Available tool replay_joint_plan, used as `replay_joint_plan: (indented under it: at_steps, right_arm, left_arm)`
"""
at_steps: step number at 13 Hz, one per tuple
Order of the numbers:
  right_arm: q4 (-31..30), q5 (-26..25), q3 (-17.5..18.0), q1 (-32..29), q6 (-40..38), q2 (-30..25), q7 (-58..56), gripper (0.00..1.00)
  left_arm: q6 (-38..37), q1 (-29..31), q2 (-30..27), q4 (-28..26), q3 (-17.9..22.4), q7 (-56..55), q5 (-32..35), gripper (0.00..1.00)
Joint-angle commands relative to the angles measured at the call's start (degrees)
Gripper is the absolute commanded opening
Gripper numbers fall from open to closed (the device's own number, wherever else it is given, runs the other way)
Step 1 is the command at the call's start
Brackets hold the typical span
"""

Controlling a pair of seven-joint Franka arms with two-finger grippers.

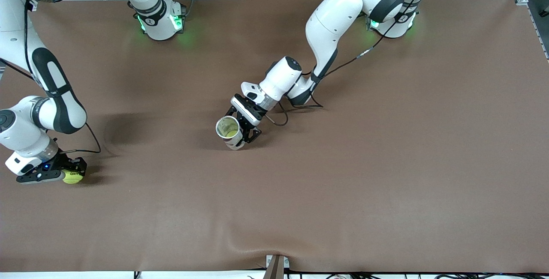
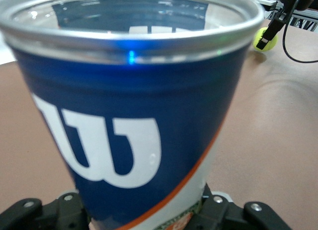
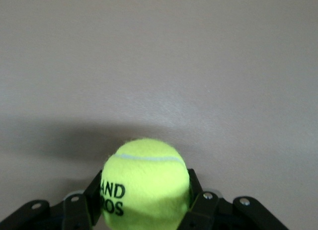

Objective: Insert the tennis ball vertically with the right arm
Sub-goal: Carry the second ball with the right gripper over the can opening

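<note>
1. A brown cloth table [image 1: 343, 193] fills the scene, with both arm bases along its edge farthest from the front camera.
2. The ball [image 1: 73, 177] is a yellow-green tennis ball down at the cloth, at the right arm's end of the table and nearer the front camera than the can. The right gripper [image 1: 68, 175] has its fingers pressed onto the ball's two sides, pinching it; whether it has left the cloth I cannot tell.
3. The can [image 1: 229, 131] sits mid-table, held about its lower body by the left gripper [image 1: 242, 135], fingers clamped on it. Its open mouth points upward, tipped slightly toward the front camera, so its long axis is near vertical. Something yellow-green shows down inside it.
4. The relation that matters: the can lies well apart from the ball, toward the left arm's end and farther from the front camera. By my reading, the right arm must lift the ball, carry it over the mouth, and lower it straight along the can's axis.
5. Writing: the ball shows black letters "AND" over "OS" in the right wrist view. The can is blue with a big white "W" mark, an orange stripe and a metal rim [image 2: 134, 46].
</note>
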Motion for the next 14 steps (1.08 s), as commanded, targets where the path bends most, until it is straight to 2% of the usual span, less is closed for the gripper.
replay_joint_plan:
  at_steps: [1, 5, 9, 14]
  right_arm:
    - [-0.9, 0.2, 3.8, -0.6, -11.9, -8.1, 1.3, 0.00]
    - [-0.8, 0.8, 9.5, -0.3, -26.4, -15.6, 9.7, 0.00]
    - [-0.6, 0.9, 19.4, -0.2, -39.2, -20.6, 26.8, 0.00]
    - [1.3, 1.1, 34.7, 1.5, -46.1, -21.2, 56.0, 0.00]
  left_arm:
    - [0.2, -0.5, -0.7, -1.4, 0.4, -0.2, -1.3, 0.77]
    - [0.2, -0.5, -0.6, -1.3, 0.4, -0.2, -1.3, 0.77]
    - [0.2, -0.5, -0.7, -1.2, 0.4, -0.2, -1.3, 0.77]
    - [0.1, -0.4, -0.7, -1.1, 0.3, -0.2, -1.4, 0.77]
